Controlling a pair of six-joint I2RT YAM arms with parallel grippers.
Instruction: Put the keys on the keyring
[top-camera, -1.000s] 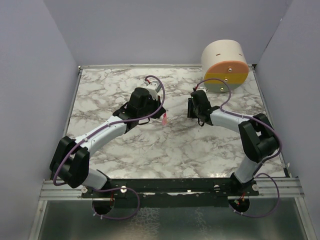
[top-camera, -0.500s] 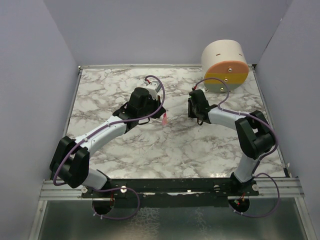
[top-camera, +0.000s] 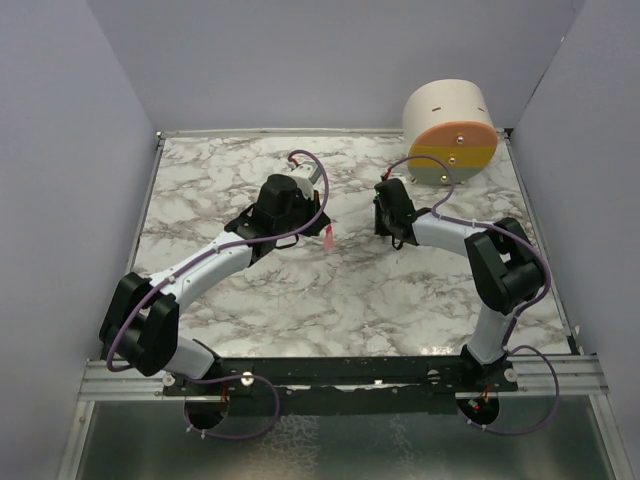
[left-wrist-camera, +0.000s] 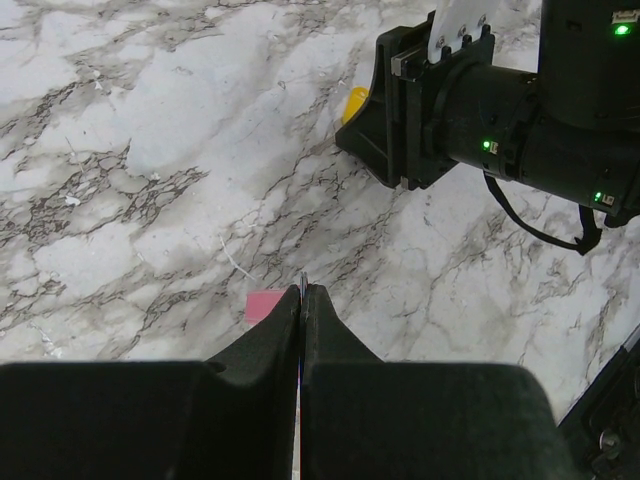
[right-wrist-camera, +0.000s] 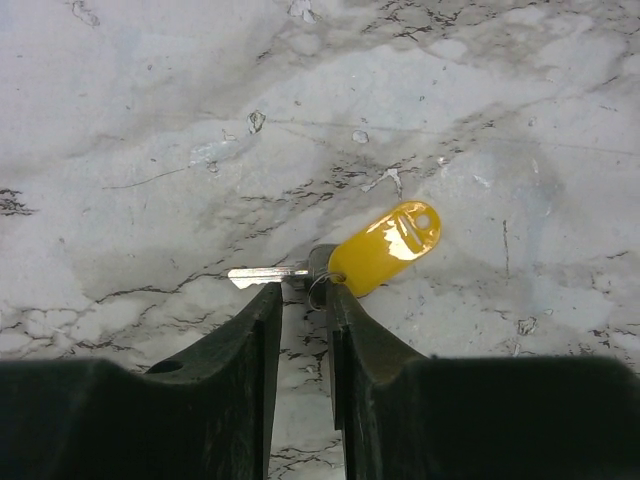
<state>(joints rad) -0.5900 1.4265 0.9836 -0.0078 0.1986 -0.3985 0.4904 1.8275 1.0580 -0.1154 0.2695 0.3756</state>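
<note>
My left gripper (top-camera: 318, 226) is shut on the pink key (top-camera: 328, 239) and holds it well above the marble table (top-camera: 220, 180). In the left wrist view a thin metal edge (left-wrist-camera: 303, 284) shows between the closed fingertips, and the pink head (left-wrist-camera: 262, 305) sticks out to their left. The yellow key (right-wrist-camera: 385, 247) lies flat on the table with its silver blade (right-wrist-camera: 263, 272) pointing left and a small wire ring (right-wrist-camera: 320, 291) at its head. My right gripper (right-wrist-camera: 303, 296) is open a little, its tips down at the key's head and ring. The yellow key also shows in the left wrist view (left-wrist-camera: 354, 102).
A big cream, orange, yellow and grey cylinder (top-camera: 452, 132) lies at the back right corner. The two grippers face each other mid-table, a short gap apart. Purple walls close the table on three sides.
The right gripper has crept slightly left and back, and its elbow has swung in. The left arm and the pink key have not moved.
</note>
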